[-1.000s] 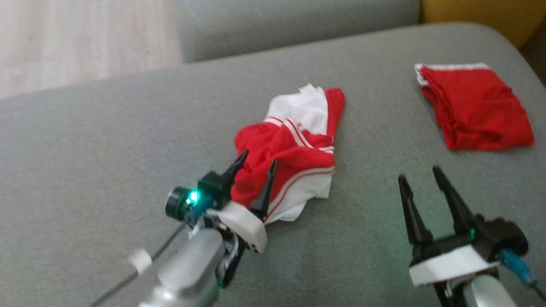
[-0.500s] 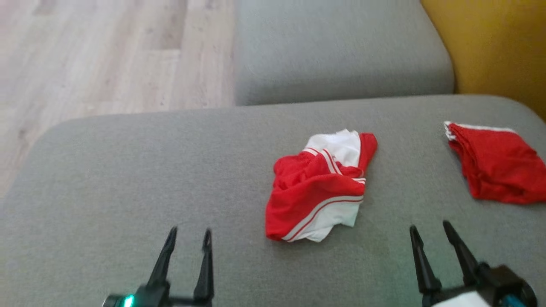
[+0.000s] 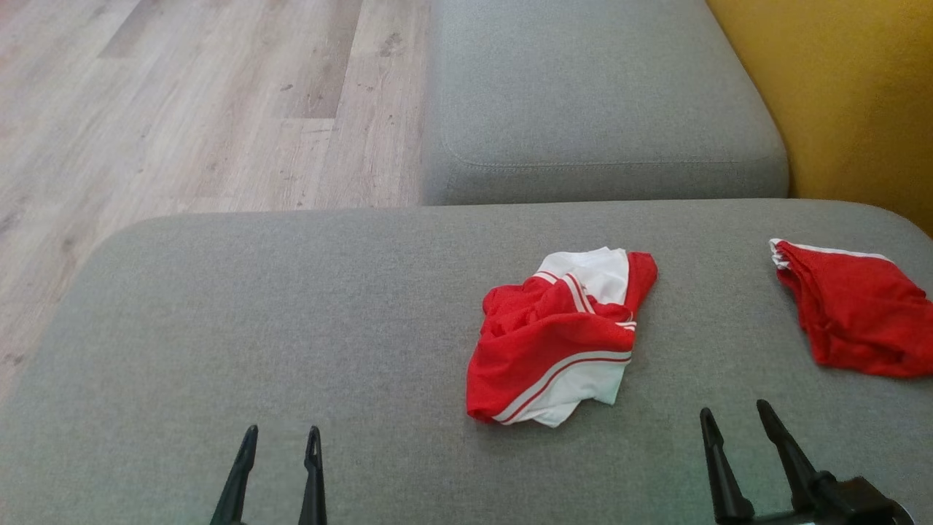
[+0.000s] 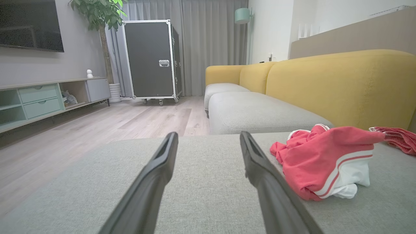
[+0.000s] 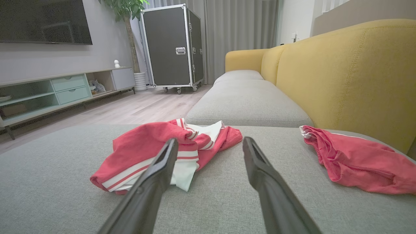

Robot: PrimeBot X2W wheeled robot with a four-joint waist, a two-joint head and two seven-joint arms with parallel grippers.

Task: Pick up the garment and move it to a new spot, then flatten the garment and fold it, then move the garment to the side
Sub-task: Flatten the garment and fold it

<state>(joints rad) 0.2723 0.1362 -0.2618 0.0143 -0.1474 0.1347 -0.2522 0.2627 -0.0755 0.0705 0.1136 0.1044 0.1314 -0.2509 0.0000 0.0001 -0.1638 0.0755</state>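
Observation:
A crumpled red and white garment [image 3: 557, 339] lies in a heap on the grey sofa seat [image 3: 291, 328], right of centre. It also shows at the right of the left wrist view [image 4: 325, 162] and behind my right fingers [image 5: 156, 152]. My left gripper [image 3: 280, 437] stands open near the seat's front edge, well left of the garment, holding nothing. My right gripper [image 3: 736, 419] is open too, just right of and nearer than the garment, also empty.
A second red garment [image 3: 853, 313] lies folded at the seat's right end. A grey ottoman cushion [image 3: 598, 109] sits behind the seat, the yellow sofa back [image 3: 838, 95] at the right, wooden floor [image 3: 182, 109] at the left. A black wheeled case [image 4: 151, 58] stands far off.
My left gripper has drawn back from the garment to the lower left. The garment stays in its heap. The head camera has tilted up, shifting the whole picture down.

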